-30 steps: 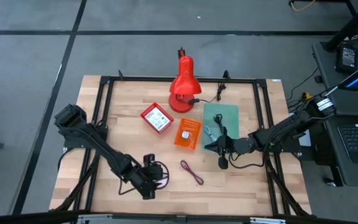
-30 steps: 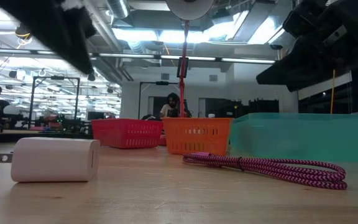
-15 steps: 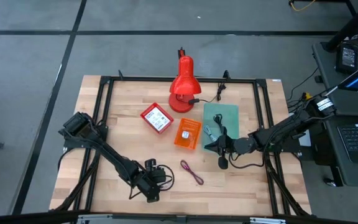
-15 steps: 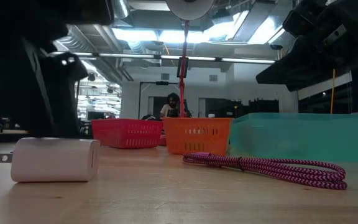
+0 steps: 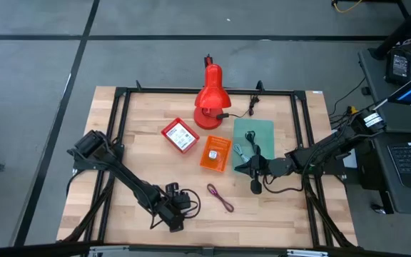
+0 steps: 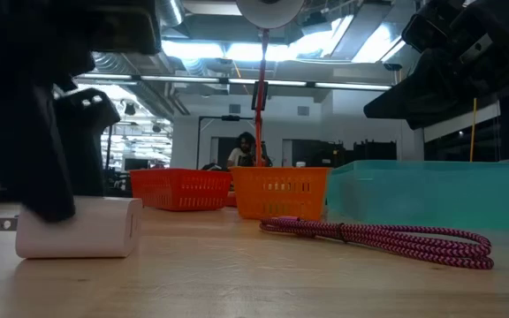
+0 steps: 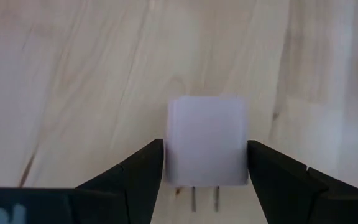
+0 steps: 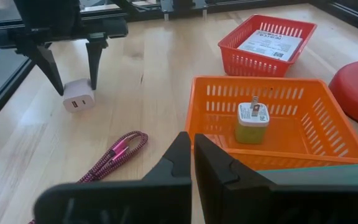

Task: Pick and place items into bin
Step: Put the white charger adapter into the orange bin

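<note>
Wooden planks of the table [image 5: 141, 160] carried everything we saw. Near its front edge lay a small white charger [image 7: 206, 140], prongs showing, and the left gripper [image 7: 205, 165] straddled it with its fingers [image 7: 143, 167] apart, one close on each side; from the wrist view we could not quite tell whether they touched it yet. We saw the same from the low view, where the dark gripper stood over the charger [image 6: 79, 226]. Just beside it toward the middle lay a maroon cord [image 5: 220, 198]. Farther back sat an orange basket [image 5: 215, 154] holding a yellowish plug [image 8: 253, 122], a red basket [image 5: 180, 135] with a printed card [image 8: 276, 43], and a teal bin [image 5: 253, 139]. The right gripper [image 5: 238, 168] hung over the teal bin's near corner, fingers [image 8: 178, 163] together. Behind stood a red lamp [image 5: 210, 101].
</note>
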